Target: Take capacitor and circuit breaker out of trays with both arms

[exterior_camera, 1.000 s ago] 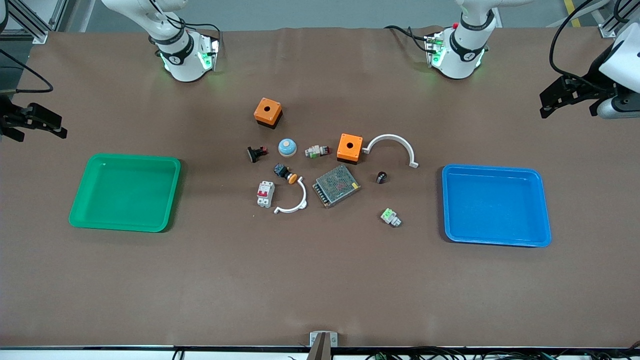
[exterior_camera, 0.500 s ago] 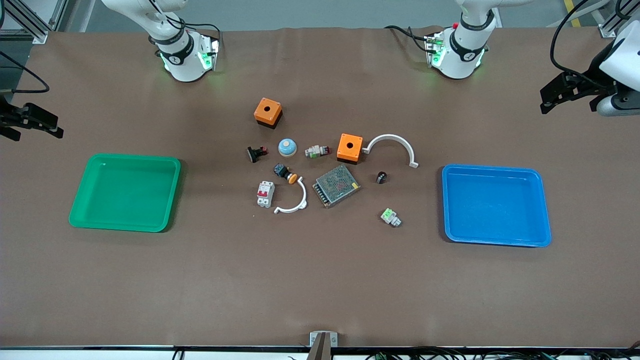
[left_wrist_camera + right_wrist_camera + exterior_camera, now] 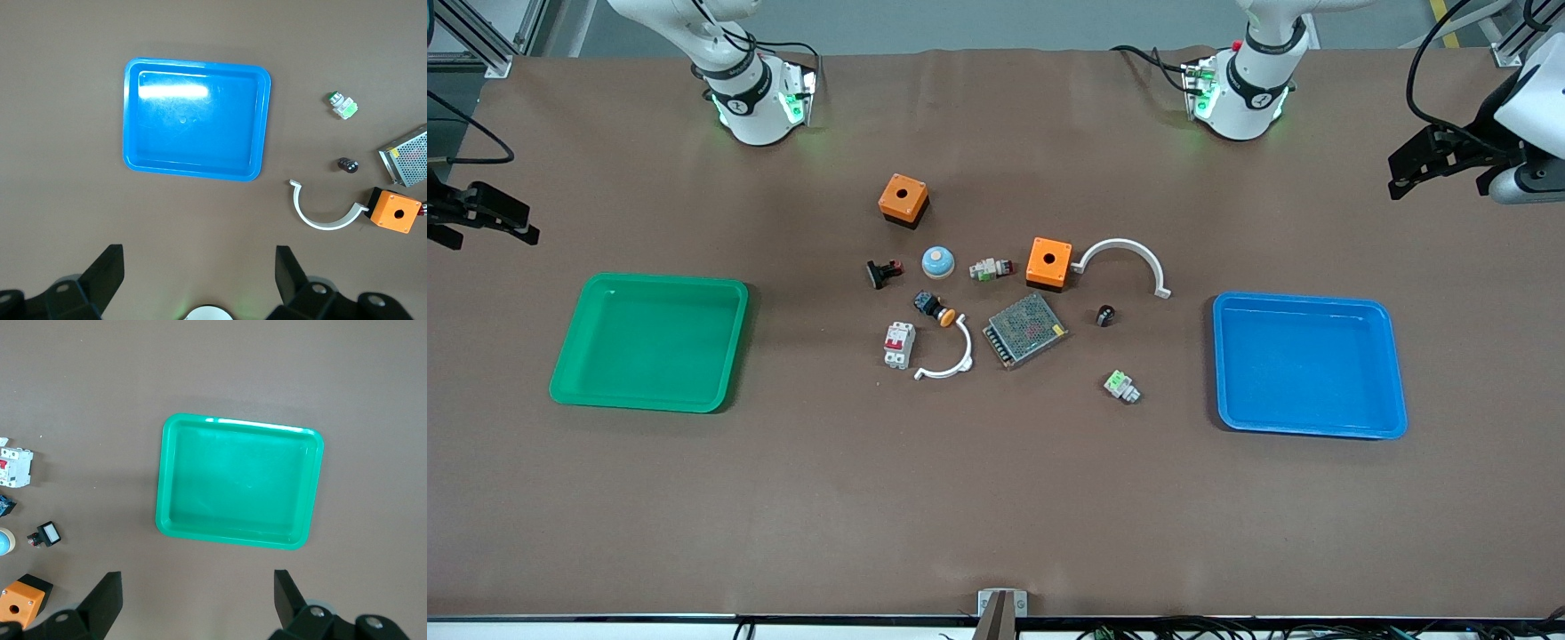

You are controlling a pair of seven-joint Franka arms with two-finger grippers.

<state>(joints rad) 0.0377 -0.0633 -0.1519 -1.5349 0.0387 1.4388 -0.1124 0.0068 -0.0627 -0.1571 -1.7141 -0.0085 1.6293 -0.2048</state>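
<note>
Front view: capacitor (image 3: 1105, 315) and circuit breaker (image 3: 899, 344) lie mid-bench outside empty trays; left tool (image 3: 1423, 164) nearer capacitor, right tool (image 3: 489, 218) nearer breaker, both wide, empty.

Glossy plastic trays (image 3: 649, 286) – matt brown table (image 3: 996, 498).
</note>
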